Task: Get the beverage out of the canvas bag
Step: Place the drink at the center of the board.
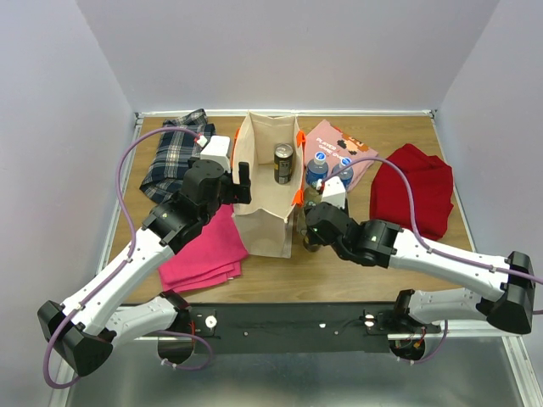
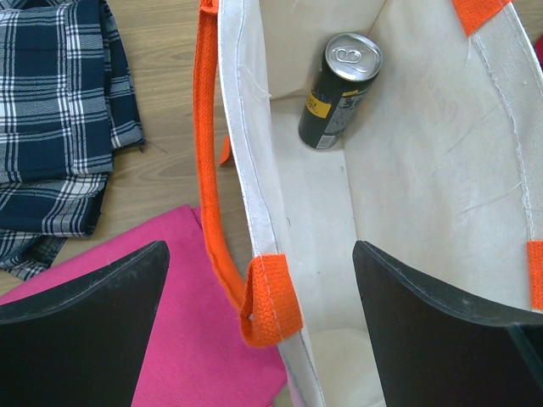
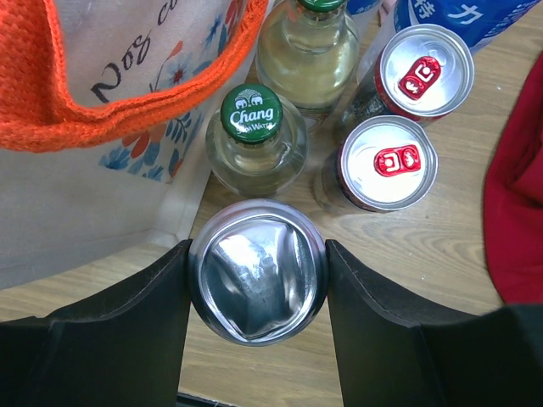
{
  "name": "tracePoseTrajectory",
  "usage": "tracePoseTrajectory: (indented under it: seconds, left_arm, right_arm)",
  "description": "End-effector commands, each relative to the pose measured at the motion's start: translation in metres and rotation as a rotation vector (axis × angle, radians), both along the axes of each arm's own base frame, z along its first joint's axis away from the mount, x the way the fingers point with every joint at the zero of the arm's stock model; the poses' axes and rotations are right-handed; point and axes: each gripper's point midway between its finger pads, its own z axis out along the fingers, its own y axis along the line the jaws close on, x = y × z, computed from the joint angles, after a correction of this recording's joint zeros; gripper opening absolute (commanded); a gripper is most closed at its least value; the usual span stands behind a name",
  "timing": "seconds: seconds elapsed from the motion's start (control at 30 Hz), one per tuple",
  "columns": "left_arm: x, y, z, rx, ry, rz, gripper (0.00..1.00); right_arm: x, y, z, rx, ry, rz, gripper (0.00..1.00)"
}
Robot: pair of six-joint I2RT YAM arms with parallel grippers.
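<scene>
right hand (image 3: 257, 297): clamped on a can (image 3: 257, 284) just outside the bag (image 1: 265, 225)
left hand (image 2: 259, 292): spread wide, straddling the bag wall
in bag: one black can (image 2: 338, 93)
tip: I'd set mine level on the desk (image 3: 424, 280), clear of the bottles (image 3: 254, 140)

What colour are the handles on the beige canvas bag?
Bright orange. The handles of the tall beige canvas bag show best in the left wrist view.

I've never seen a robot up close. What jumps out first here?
The beige canvas bag with bright orange handles stands mid-table, one dark can standing inside it. The left hand hangs open astride the bag's left wall, one finger inside. Right of the bag, the right hand is shut on a shiny can, next to a green-capped bottle.
</scene>
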Motion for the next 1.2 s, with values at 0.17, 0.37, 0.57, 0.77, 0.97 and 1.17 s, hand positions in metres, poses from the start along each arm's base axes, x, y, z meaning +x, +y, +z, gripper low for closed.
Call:
tracePoseTrajectory:
  seconds: [0.17, 0.37, 0.57, 0.77, 0.97, 1.17]
  left_arm:
    - [0.000, -0.003, 0.005, -0.032, -0.015, -0.008, 0.99]
    - [0.000, -0.003, 0.006, -0.029, -0.017, -0.011, 0.99]
    - [0.000, -0.004, 0.005, -0.030, -0.013, -0.014, 0.99]
    - [0.000, -0.002, 0.005, -0.023, -0.015, -0.006, 0.99]
    - [0.000, -0.002, 0.003, -0.019, -0.014, -0.007, 0.99]
    - [-0.001, 0.001, 0.002, -0.019, -0.013, 0.000, 0.99]
  right_arm:
    - [0.014, 0.022, 0.004, 0.082, -0.048, -0.046, 0.01]
    - [0.016, 0.028, -0.001, 0.086, -0.045, -0.037, 0.01]
    - [0.026, 0.028, -0.010, 0.101, -0.018, -0.026, 0.01]
    - [0.031, 0.023, -0.016, 0.085, -0.011, -0.033, 0.01]
    - [0.035, 0.021, -0.020, 0.043, -0.007, -0.047, 0.11]
    - [0.034, 0.015, -0.017, 0.046, -0.018, -0.062, 0.66]
